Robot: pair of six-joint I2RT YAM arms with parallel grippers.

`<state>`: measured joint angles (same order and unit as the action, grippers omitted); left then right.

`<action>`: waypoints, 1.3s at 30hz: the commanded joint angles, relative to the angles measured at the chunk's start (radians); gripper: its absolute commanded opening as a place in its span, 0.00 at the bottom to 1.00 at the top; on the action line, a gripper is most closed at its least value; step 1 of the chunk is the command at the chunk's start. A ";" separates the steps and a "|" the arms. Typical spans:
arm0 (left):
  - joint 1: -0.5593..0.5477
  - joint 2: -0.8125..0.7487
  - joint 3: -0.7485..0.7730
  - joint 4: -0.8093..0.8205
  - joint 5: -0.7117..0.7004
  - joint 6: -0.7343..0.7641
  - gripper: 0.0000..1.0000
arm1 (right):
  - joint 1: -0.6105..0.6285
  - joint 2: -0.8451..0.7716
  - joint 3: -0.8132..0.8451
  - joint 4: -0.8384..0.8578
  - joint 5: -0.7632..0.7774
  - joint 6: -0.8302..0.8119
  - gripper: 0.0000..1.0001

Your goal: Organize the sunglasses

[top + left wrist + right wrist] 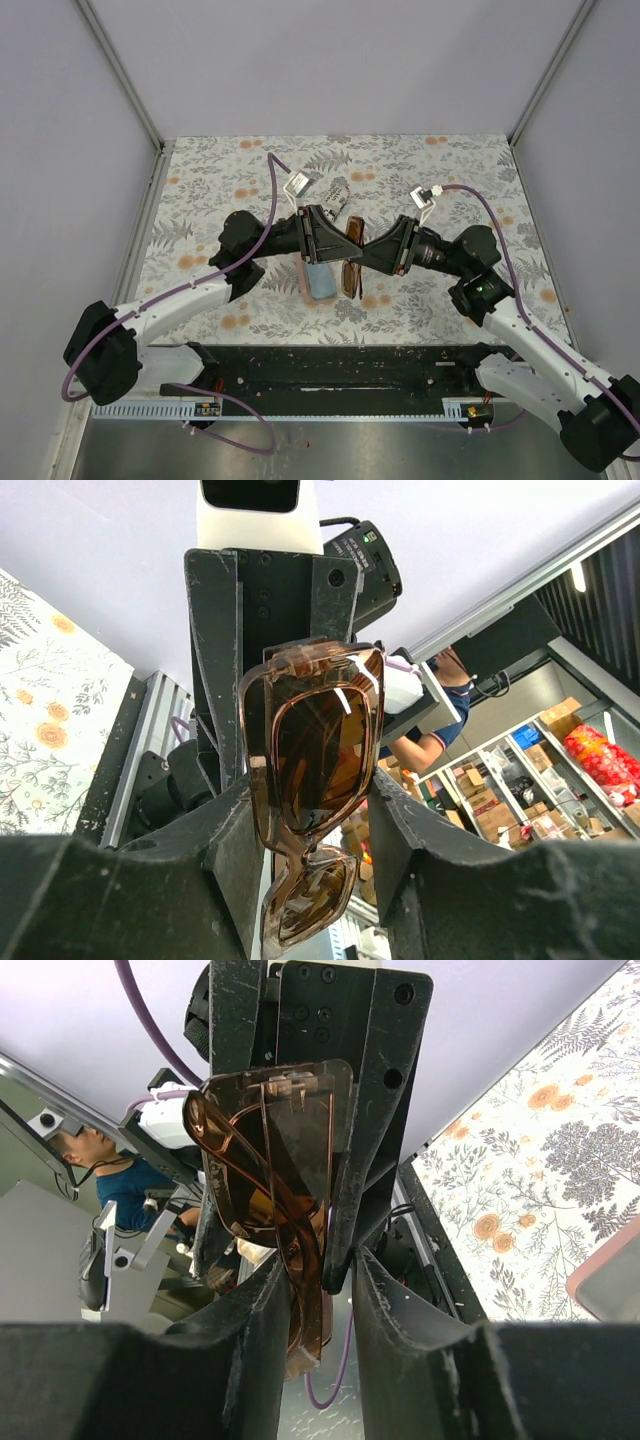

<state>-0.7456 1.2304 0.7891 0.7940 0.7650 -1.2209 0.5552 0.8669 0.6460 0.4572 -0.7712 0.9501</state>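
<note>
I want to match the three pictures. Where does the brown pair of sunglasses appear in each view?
Top external: brown sunglasses at the centre, where the two arms meet.
Left wrist: centre, lenses facing the camera.
Right wrist: centre-left, seen from behind.
Shared landmark: floral tablecloth.

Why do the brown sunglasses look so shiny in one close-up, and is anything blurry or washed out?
Left wrist view: white glints sit on the upper lens of the brown sunglasses, and the near fingers are soft, dark shapes. Right wrist view: light shines through the tinted lens, little glare. Top view: even light, faint shadows on the table, nothing washed out.
</note>
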 commanded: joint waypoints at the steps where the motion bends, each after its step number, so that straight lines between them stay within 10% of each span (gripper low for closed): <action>1: -0.006 -0.051 0.064 -0.006 -0.024 0.106 0.20 | 0.009 -0.028 -0.012 0.038 -0.066 0.036 0.28; 7: -0.005 -0.069 0.073 -0.105 -0.061 0.198 0.59 | 0.008 -0.031 -0.026 0.047 -0.071 0.053 0.03; 13: -0.006 -0.112 0.094 -0.292 -0.171 0.305 0.85 | 0.009 -0.023 -0.032 0.063 -0.071 0.076 0.00; 23: -0.005 -0.112 0.186 -0.706 -0.481 0.446 0.91 | 0.009 0.024 -0.008 -0.109 0.022 0.003 0.00; 30: 0.031 -0.207 0.193 -0.973 -0.801 0.463 0.99 | 0.009 0.101 0.076 -0.496 0.278 -0.215 0.00; 39: 0.138 -0.210 0.154 -1.184 -0.849 0.431 0.99 | 0.020 0.377 0.280 -0.905 0.738 -0.459 0.00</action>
<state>-0.6247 1.0286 0.9520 -0.3042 -0.0269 -0.7864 0.5636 1.1282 0.7937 -0.2092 -0.3393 0.6548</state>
